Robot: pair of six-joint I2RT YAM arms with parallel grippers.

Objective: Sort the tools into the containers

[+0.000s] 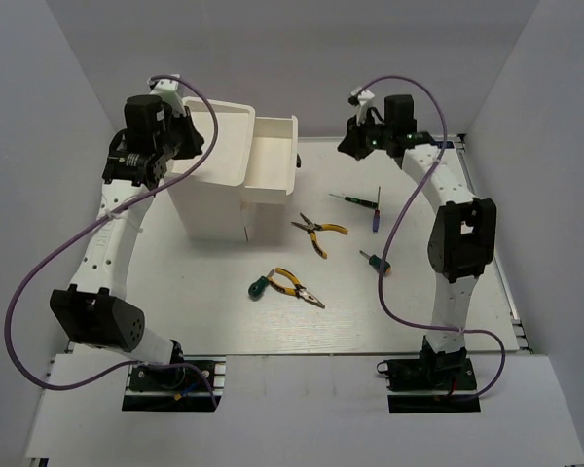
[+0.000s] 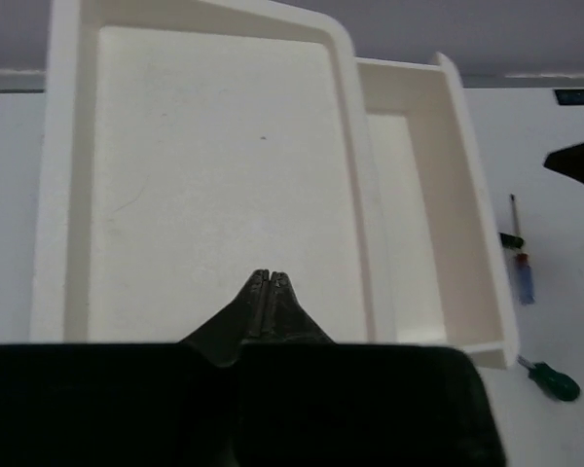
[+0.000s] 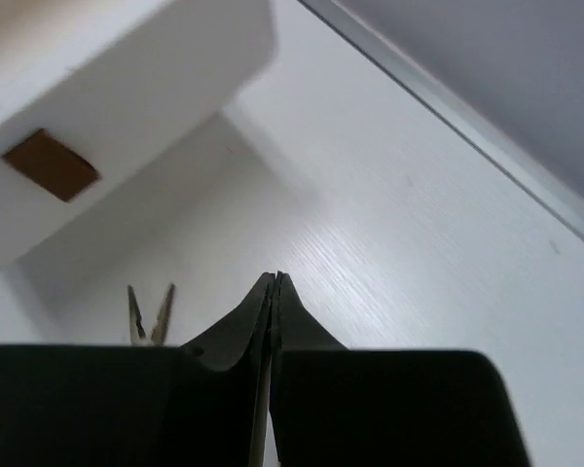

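Note:
The white box unit stands at the back left, and both its compartments look empty. Its open top compartment fills the left wrist view. One drawer is pulled out to the right, and its brown knob shows in the right wrist view. My left gripper is shut and empty, hovering over the top compartment. My right gripper is shut and empty, in the air right of the drawer. On the table lie two yellow-handled pliers, two green screwdrivers, a dark thin screwdriver and a purple one.
White walls close in the table on the left, back and right. A metal rail runs along the table's right edge. Plier tips show just left of my right fingers. Purple cables loop off both arms.

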